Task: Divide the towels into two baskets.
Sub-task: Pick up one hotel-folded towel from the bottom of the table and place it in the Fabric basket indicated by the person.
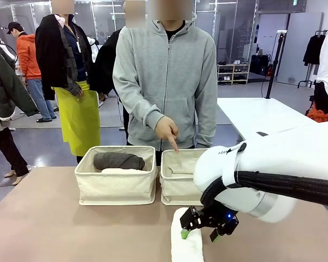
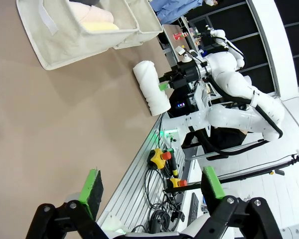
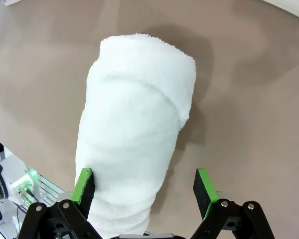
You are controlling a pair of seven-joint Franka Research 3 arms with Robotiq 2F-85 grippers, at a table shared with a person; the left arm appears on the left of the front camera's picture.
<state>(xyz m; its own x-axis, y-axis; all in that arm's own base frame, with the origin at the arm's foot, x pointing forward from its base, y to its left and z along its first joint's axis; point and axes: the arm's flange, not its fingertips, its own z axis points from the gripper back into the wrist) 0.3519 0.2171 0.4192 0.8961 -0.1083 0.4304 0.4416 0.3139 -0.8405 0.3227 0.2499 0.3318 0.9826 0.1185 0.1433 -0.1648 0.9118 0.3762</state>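
Brown surface (image 1: 54, 224) up front; grey floor (image 1: 44, 143) beyond. White table (image 1: 259, 113) at right, low shoe shelf (image 1: 233, 73) behind, glass partitions (image 1: 106, 19) along the back, bright overhead light.

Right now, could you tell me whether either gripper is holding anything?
Nothing is held: the right gripper stands open over the white towel, and the left gripper is open.

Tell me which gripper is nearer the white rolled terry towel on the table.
Right. The right gripper, open, hangs directly over the white rolled terry towel, one pad beside it. The left gripper, open, is well away across the table.
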